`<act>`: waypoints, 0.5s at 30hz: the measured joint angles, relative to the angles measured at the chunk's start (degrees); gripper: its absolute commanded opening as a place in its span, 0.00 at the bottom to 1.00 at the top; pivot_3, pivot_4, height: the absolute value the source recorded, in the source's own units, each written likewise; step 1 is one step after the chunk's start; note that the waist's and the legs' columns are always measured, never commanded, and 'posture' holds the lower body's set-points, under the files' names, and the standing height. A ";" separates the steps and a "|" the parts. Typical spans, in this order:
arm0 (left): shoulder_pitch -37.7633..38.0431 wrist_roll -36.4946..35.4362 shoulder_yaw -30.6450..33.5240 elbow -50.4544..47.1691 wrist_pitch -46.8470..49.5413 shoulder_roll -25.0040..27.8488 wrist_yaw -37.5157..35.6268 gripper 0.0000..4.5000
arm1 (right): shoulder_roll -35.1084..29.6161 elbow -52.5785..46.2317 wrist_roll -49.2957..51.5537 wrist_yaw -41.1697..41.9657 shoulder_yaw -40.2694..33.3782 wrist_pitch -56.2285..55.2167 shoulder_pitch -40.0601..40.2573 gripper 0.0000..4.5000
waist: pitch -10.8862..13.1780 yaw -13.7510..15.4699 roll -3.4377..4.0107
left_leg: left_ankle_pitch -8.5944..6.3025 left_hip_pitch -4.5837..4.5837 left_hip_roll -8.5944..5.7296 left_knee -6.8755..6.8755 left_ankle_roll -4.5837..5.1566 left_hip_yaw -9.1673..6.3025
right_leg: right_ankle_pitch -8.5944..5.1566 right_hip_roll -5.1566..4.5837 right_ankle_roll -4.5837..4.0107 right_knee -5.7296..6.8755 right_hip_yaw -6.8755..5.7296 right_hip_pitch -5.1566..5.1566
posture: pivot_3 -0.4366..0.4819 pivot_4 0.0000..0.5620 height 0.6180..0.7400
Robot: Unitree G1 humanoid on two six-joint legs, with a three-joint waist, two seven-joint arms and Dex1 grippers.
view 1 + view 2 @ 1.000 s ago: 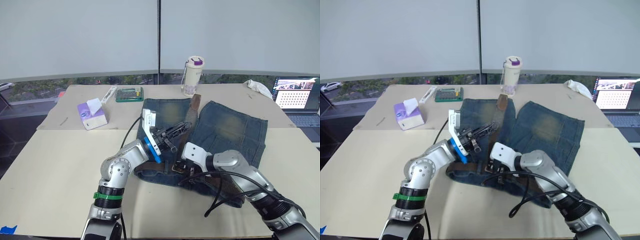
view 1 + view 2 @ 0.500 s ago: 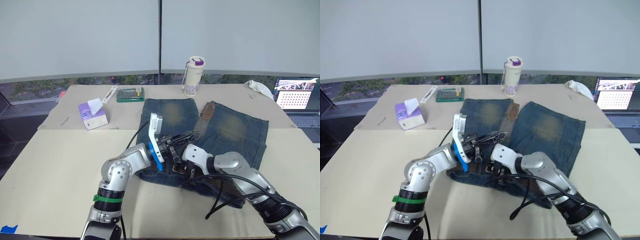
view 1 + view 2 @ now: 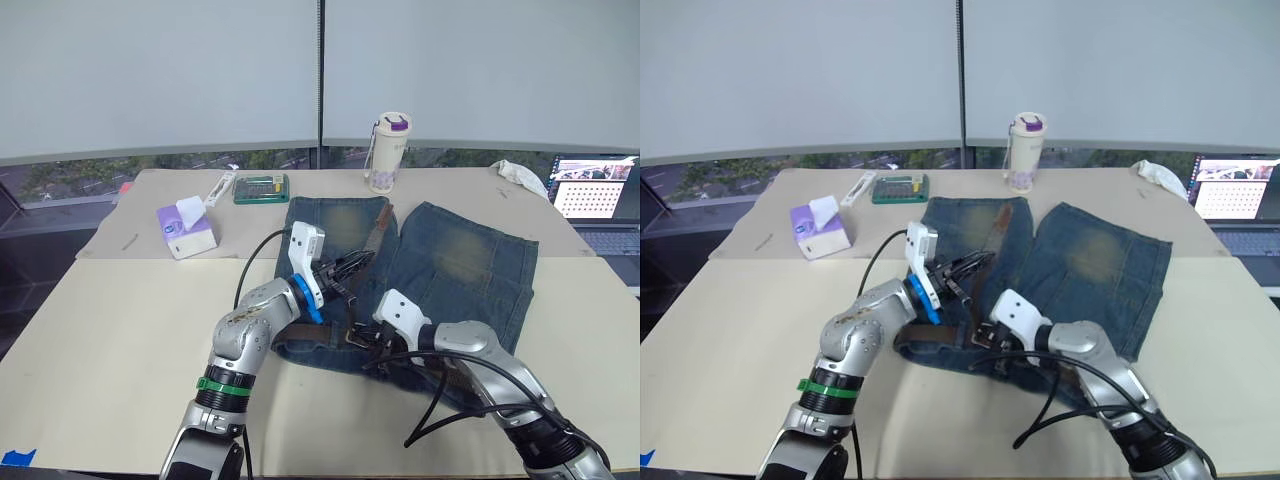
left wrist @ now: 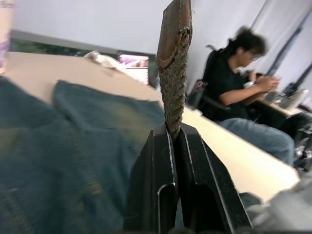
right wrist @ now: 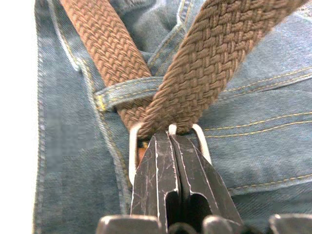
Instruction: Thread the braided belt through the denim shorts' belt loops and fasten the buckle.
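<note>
The belt (image 5: 195, 73) lies along the waistband of the shorts (image 3: 455, 255), at the near edge of the cloth in the lower middle of the left eye view. In the right wrist view one length of it passes under a belt loop (image 5: 124, 90), and a second length crosses over it and runs through the buckle (image 5: 168, 134), whose pale frame rests on the denim. The right hand (image 5: 168, 141) sits at the buckle with its two black fingers pressed together, clamped on the buckle's frame where the belt passes through. The free end of the belt rises from the waistband toward the upper middle of the frame, lifted off the shorts. The left hand (image 4: 173, 134) holds that end, its fingers closed on the braid just below the leather tip (image 4: 173, 34), which stands up above the fingers. The shorts are spread flat in the centre of the table (image 3: 110, 330), legs pointing toward the top of the frame, with faded tan patches on each leg. Above the shorts stands a bottle (image 3: 386, 152) with a purple lid. At upper left lie a purple tissue box (image 3: 184, 230) and a green case (image 3: 260, 188). A laptop (image 3: 592, 195) is at the right edge, with a white cloth (image 3: 518, 173) just beside it. A seated person (image 4: 234, 83) appears beyond the table in the left wrist view
</note>
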 measured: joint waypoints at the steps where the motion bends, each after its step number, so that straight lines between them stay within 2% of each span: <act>1: -0.04 0.07 -0.12 0.10 -0.09 -0.23 -0.26 0.00 | 0.09 -0.44 0.50 -0.24 -0.51 0.15 0.62 0.00 | 0.01 0.04 0.00 | 0.00 0.00 0.00 -0.01 0.00 0.00 | 0.00 -0.01 0.00 -0.01 0.00 0.00 | 0.48 0.27 1.00; 12: 0.07 3.05 -3.96 0.98 -2.42 0.23 -4.45 0.00 | 1.49 -4.78 6.54 -3.97 -6.45 3.89 5.55 0.00 | 0.24 0.16 -0.02 | -0.04 -0.03 0.01 -0.01 0.08 0.00 | -0.01 0.01 0.01 0.00 0.01 -0.04 | 0.48 0.27 1.00; 15: 0.12 5.27 -5.03 2.50 -4.76 1.33 -5.79 0.00 | 5.21 -8.46 11.87 -6.34 -12.67 6.77 7.63 0.00 | 0.29 0.19 -0.03 | -0.04 -0.05 0.02 -0.03 0.08 0.00 | 0.00 0.00 0.00 0.01 0.04 -0.06 | 0.48 0.27 1.00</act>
